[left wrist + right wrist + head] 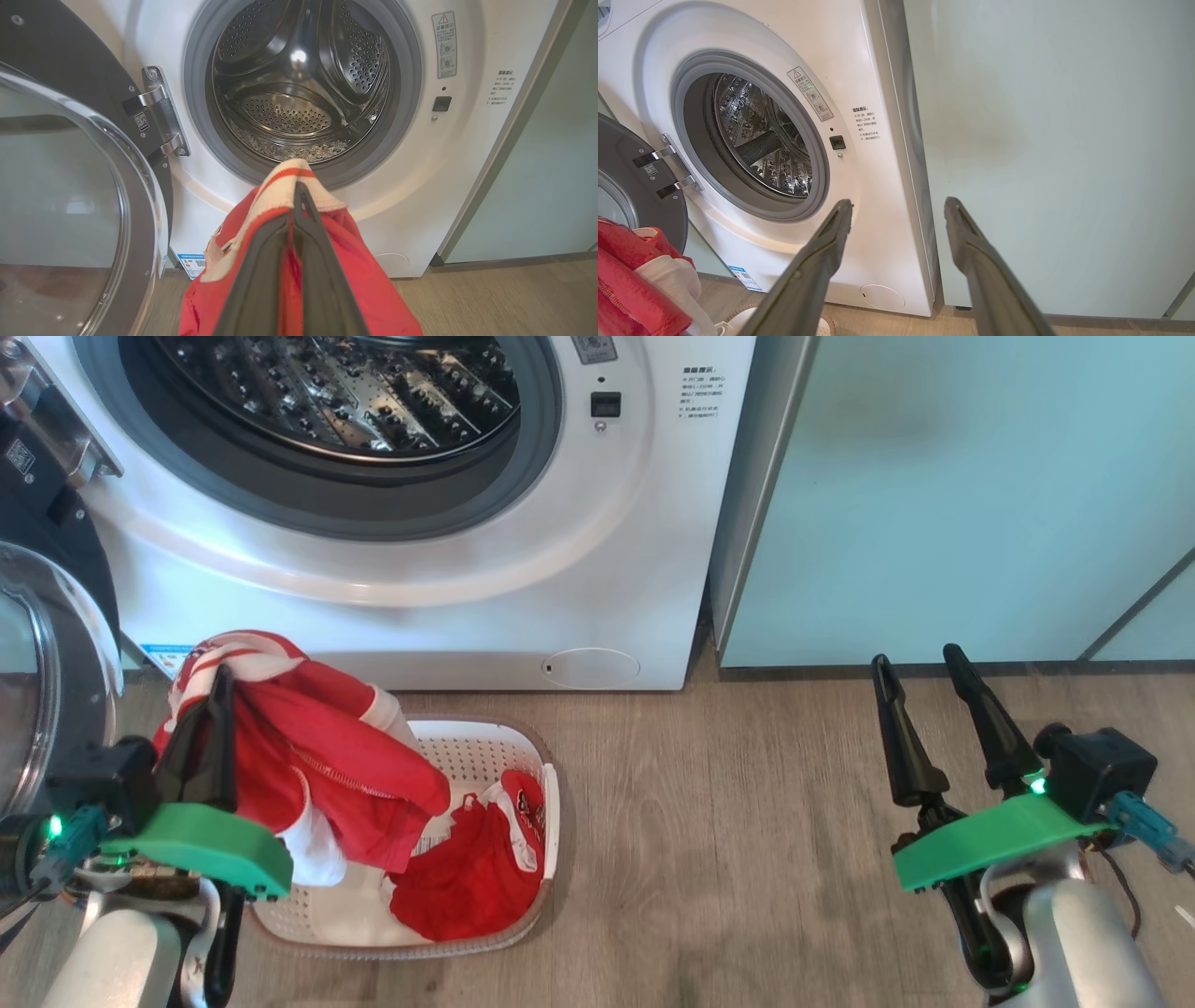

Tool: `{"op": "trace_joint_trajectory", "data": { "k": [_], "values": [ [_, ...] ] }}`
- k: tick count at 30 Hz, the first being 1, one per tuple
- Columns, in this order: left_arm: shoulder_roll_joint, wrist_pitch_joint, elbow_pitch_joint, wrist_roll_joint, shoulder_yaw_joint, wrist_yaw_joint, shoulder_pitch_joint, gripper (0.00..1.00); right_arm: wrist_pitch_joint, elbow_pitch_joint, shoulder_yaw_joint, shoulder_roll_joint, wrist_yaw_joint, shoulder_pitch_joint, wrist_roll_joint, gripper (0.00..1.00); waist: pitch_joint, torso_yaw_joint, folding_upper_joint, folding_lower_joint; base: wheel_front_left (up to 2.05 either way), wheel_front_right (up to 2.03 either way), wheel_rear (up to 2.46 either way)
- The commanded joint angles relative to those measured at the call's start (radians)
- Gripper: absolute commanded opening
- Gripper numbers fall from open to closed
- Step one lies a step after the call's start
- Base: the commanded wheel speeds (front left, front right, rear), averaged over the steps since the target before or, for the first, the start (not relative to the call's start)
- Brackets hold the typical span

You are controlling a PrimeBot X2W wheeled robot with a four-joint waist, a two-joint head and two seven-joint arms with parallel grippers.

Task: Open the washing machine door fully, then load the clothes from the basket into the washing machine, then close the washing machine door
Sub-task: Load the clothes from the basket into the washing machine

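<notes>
The washing machine [448,569] stands ahead, its steel drum [299,84] exposed. The washing machine door [47,691] hangs swung open at the left, glass bowl facing out. My left gripper [219,681] is shut on the red clothes [317,756] by a white-striped edge, lifted above the basket [476,747]. The lower end of the clothes still trails into the basket. In the left wrist view the fingertips of the left gripper [299,186] point at the drum's lower rim, with the clothes [373,280] draped around them. My right gripper [920,663] hovers open at the right, holding nothing.
Pale green cabinets [934,495] stand right of the washer. Wooden floor [728,849] lies between the basket and my right arm. The open door [70,186] stands close to my left arm's left side. The right gripper [899,205] faces the seam between washer and cabinet.
</notes>
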Motion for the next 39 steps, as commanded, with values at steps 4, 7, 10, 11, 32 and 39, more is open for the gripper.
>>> {"op": "trace_joint_trajectory", "data": {
  "k": [4,7,10,11,32,39],
  "values": [
    [0.041,0.003,-0.046,0.01,0.039,0.015,-0.029,0.0,0.006,-0.039,0.019,0.006,0.0,-0.013,0.006,1.0,-0.006,0.001,-0.0001,0.0001,0.0,0.0,0.0],
    [0.04,0.005,-0.049,0.009,0.037,0.019,-0.026,0.0,0.007,-0.04,0.021,0.006,0.0,-0.014,0.006,1.0,-0.008,0.003,-0.0001,0.0001,0.0,0.0,0.0],
    [0.039,0.007,-0.051,0.008,0.035,0.022,-0.025,0.0,0.008,-0.042,0.023,0.006,0.0,-0.015,0.006,1.0,-0.006,0.005,-0.0001,0.0001,0.0,0.0,0.0],
    [0.039,0.007,-0.051,0.007,0.034,0.023,-0.024,0.0,0.008,-0.042,0.023,0.006,0.0,-0.015,0.006,1.0,-0.005,0.006,-0.0001,0.0001,0.0,0.0,0.0],
    [0.049,0.008,-0.046,-0.011,0.037,0.024,-0.057,0.0,0.001,-0.058,0.029,0.006,0.0,-0.031,0.009,1.0,0.043,0.003,-0.0001,0.0001,0.0,0.0,0.0],
    [0.047,0.023,0.007,-0.043,0.043,-0.008,-0.182,0.0,-0.006,-0.081,0.039,0.006,0.0,-0.067,0.009,1.0,0.143,-0.028,-0.0001,0.0001,0.0,0.0,0.0]
  ]
}}
